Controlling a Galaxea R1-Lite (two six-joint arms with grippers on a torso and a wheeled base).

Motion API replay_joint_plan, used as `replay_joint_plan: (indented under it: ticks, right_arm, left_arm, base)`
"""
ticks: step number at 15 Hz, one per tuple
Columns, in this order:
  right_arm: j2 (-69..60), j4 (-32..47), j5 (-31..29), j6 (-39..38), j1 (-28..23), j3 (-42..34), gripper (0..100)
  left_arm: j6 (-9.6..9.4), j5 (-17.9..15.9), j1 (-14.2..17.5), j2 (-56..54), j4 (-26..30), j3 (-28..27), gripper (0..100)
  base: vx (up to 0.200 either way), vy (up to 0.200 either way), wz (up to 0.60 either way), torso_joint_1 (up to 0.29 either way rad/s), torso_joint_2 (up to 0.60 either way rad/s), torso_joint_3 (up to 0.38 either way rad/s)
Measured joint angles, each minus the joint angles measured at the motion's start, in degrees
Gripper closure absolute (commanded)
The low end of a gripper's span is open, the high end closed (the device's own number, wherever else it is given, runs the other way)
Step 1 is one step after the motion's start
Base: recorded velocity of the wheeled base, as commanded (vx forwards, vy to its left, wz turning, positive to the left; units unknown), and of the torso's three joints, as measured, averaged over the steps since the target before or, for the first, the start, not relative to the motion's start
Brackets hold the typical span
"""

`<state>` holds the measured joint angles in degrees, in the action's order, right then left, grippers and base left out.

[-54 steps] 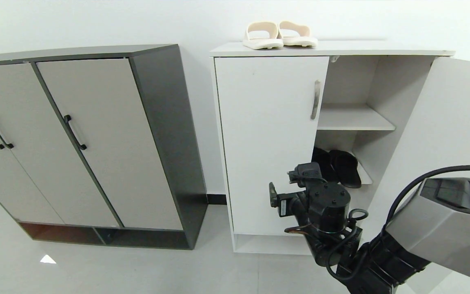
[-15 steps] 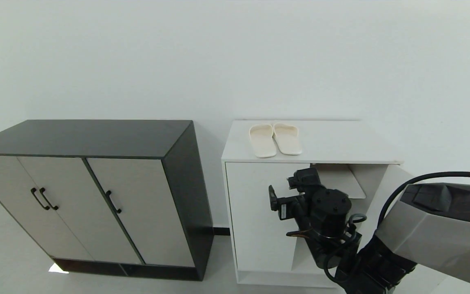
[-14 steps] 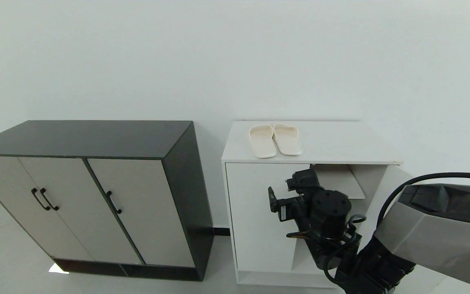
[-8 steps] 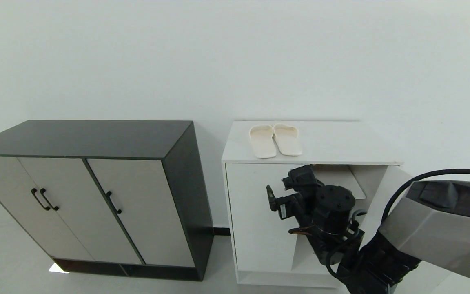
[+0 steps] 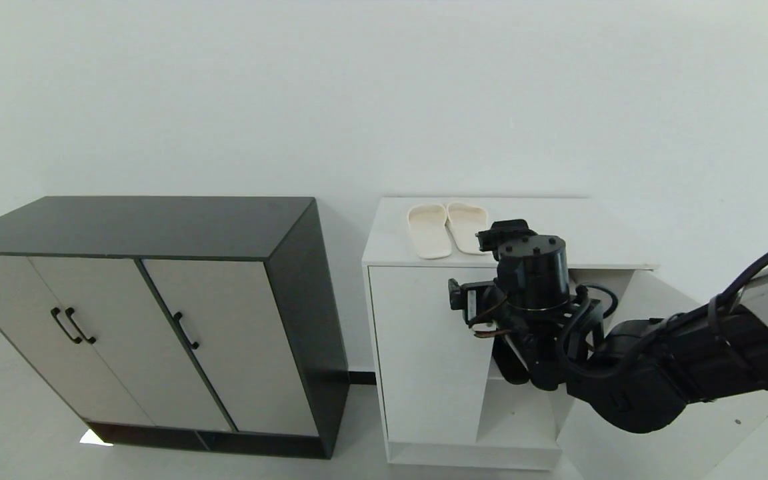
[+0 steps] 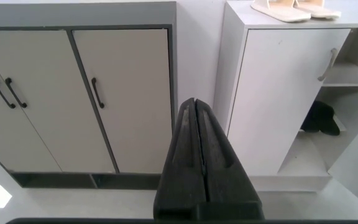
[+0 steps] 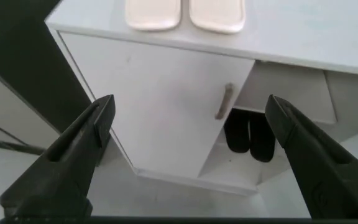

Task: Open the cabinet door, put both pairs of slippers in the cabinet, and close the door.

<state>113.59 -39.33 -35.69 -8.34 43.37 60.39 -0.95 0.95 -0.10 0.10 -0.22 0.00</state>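
The empty, wide-open right pincer [image 7: 189, 102] hangs near the beige slippers [image 5: 449, 229] on the cabinet [image 5: 597, 240], seemingly light, bendy; pinch their inner sides together.

The right arm [image 5: 631, 373] is matte black, built of bulky rounded links. Its wrist ends in a squat black cylinder [image 5: 532, 260] with small screws set in a ring on the cap. Black cables [image 5: 587, 313] loop beside it, along with one thin brownish wire [image 5: 491, 332]. The right pincer [image 7: 189, 109] has two black tapering fingers. The left pincer [image 6: 195, 109] is black too, grooved lengthwise.
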Motion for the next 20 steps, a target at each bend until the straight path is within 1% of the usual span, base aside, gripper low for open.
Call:
replay_joint_plan:
  ticks: [5,11,16,19,20]
  right_arm:
    - [-0.50,-0.09,-0.33,-0.17,0.56,0.41,0]
    - [1.35,-3.97,-0.44,0.09,0.89,0.41,0]
    - [3.57,-4.40,0.17,0.00,0.91,0.52,0]
    - [6.53,-7.67,0.34,-0.11,0.34,1.45,0]
    - [7.46,-7.61,0.37,-0.06,0.22,1.90,0]
  left_arm:
    - [-0.02,0.00,-0.04,0.00,-0.05,0.00,100]
    - [0.05,-0.02,0.00,0.00,-0.02,0.00,100]
    - [0.05,-0.02,0.00,0.00,0.00,0.00,100]
    - [0.22,0.00,0.00,0.00,0.01,0.00,100]
    - [0.24,0.00,-0.01,0.00,0.00,0.00,100]
  base:
    - [0.200,0.000,0.00,0.002,0.00,0.004]
    - [0.200,0.000,0.00,0.004,0.00,0.004]
    - [0.200,0.000,0.00,0.001,0.00,0.000]
    - [0.000,0.000,0.00,0.000,0.00,0.000]
    - [0.000,0.000,0.00,0.000,0.00,0.000]
